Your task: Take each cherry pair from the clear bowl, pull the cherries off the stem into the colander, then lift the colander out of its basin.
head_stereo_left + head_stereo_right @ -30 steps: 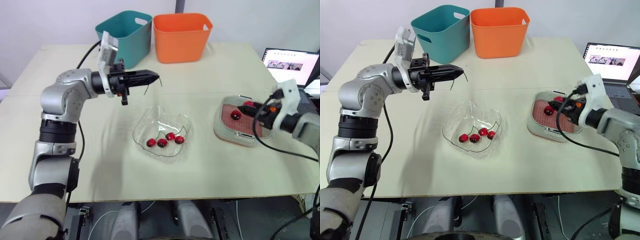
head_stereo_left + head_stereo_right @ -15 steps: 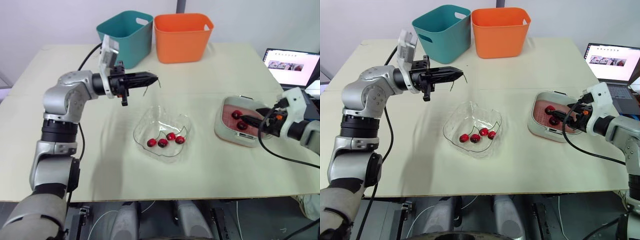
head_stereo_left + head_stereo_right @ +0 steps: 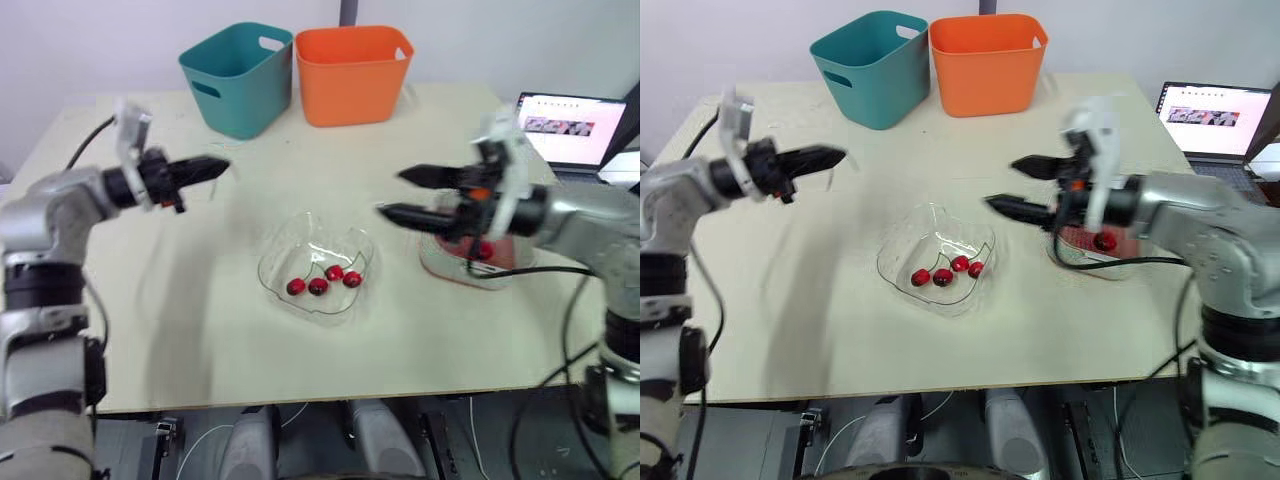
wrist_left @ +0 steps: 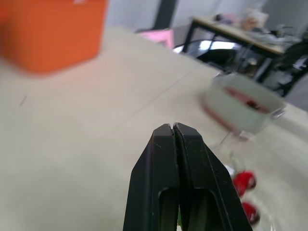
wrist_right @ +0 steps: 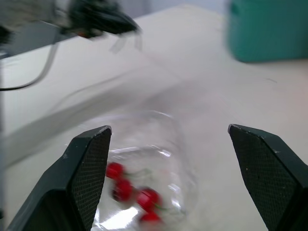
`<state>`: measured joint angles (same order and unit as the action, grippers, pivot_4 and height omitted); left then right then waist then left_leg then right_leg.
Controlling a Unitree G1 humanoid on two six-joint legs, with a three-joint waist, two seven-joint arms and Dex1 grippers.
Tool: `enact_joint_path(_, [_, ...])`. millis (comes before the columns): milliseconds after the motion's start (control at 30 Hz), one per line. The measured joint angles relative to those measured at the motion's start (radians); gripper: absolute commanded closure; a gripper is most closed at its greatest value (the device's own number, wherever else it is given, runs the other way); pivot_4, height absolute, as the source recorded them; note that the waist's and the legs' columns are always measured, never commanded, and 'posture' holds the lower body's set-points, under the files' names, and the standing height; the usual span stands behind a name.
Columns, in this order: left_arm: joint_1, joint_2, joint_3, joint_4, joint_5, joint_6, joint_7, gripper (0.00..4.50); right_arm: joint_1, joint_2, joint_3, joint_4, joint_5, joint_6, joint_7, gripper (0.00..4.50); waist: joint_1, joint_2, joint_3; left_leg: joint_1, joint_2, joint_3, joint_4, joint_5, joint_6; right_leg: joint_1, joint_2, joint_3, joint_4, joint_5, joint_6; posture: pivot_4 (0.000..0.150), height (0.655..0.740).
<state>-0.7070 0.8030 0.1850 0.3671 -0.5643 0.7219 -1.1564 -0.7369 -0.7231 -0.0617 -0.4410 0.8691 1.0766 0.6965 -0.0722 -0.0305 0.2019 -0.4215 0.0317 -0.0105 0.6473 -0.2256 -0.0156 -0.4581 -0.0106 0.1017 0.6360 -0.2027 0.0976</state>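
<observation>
Reading this as the fetch step, we log red cherries (image 3: pixel 318 286) in the clear plastic bowl (image 3: pixel 296 243) mid-frame, right gripper (image 3: pixel 390 192) spread wide and empty just right of it, left gripper (image 3: pixel 220 168) pinched shut at upper left, so next we expect a descent onto a stem.

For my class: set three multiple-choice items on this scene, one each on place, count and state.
1. The teal bin stands: A) on the robot's left of the orange bin; B) on its right; C) in front of it.
2. Cherries in the clear bowl: A) two; B) four; C) six.
3. The right gripper is: A) shut on a cherry; B) shut on a stem; C) open.
Answers: 1 A, teal sits leftmost; 2 B, four red ones lie together; 3 C, its fingers stand wide apart.
</observation>
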Motion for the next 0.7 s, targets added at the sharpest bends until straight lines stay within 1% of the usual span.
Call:
enact_joint_path(133, [0.105, 0.035, 0.02, 0.081, 0.011, 0.018, -0.001, 4.5, -0.067, 0.114, 0.179, -0.025, -0.041, -0.004, -0.015, 0.3, 0.016, -0.001, -0.001, -0.004, 0.0, -0.001, 0.002, 0.0, 0.0, -0.002, -0.001, -0.002, -0.001, -0.002, -0.003, 0.15, 0.74])
enact_joint_path(233, [0.115, 0.03, 0.03, 0.146, 0.012, 0.015, 0.005, 4.5, -0.068, 0.157, 0.285, -0.024, -0.094, -0.031, -0.014, 0.3, 0.033, -0.002, -0.001, -0.005, -0.001, -0.001, 0.003, 0.0, 0.0, -0.001, -0.002, -0.002, -0.002, -0.002, -0.003, 0.15, 0.74])
enact_joint_path(333, [0.116, -0.008, 0.038, 0.244, 0.025, 0.009, 0.034, 4.5, -0.048, 0.178, 0.38, -0.003, -0.172, -0.075, -0.007, 0.3, 0.034, -0.002, -0.001, -0.005, -0.001, 0.0, 0.004, 0.0, 0.0, 0.0, -0.003, -0.002, -0.002, -0.002, -0.003, 0.15, 0.74])
enact_joint_path(433, [0.125, -0.024, 0.037, 0.286, 0.033, 0.01, 0.04, 3.79, -0.043, 0.184, 0.398, 0.005, -0.197, -0.083, -0.001, 0.27, 0.029, -0.003, -0.002, -0.005, -0.001, 0.0, 0.003, 0.0, 0.0, -0.001, -0.002, -0.002, -0.002, 0.0, -0.001, 0.15, 0.74])
enact_joint_path(600, [0.126, 0.007, 0.05, 0.286, 0.032, 0.016, 0.039, 1.98, -0.038, 0.18, 0.345, 0.004, -0.196, -0.077, 0.003, 0.27, 0.025, -0.003, -0.002, -0.004, 0.0, 0.0, 0.002, 0.0, 0.0, -0.001, -0.002, -0.003, -0.001, 0.001, -0.001, 0.15, 0.74])
enact_joint_path(633, [0.13, 0.019, 0.052, 0.284, 0.033, 0.013, 0.036, 1.7, -0.033, 0.18, 0.335, 0.003, -0.196, -0.076, 0.003, 0.27, 0.025, -0.003, -0.002, -0.004, 0.0, 0.0, 0.002, 0.0, 0.0, -0.001, -0.001, -0.003, -0.001, 0.001, -0.001, 0.15, 0.74])
enact_joint_path(700, [0.143, 0.049, 0.054, 0.281, 0.048, -0.008, 0.03, 1.7, -0.017, 0.174, 0.323, 0.0, -0.195, -0.068, 0.004, 0.27, 0.025, -0.003, -0.002, -0.004, 0.0, 0.0, 0.002, 0.0, 0.0, -0.002, -0.002, -0.003, -0.001, 0.001, -0.001, 0.15, 0.74])
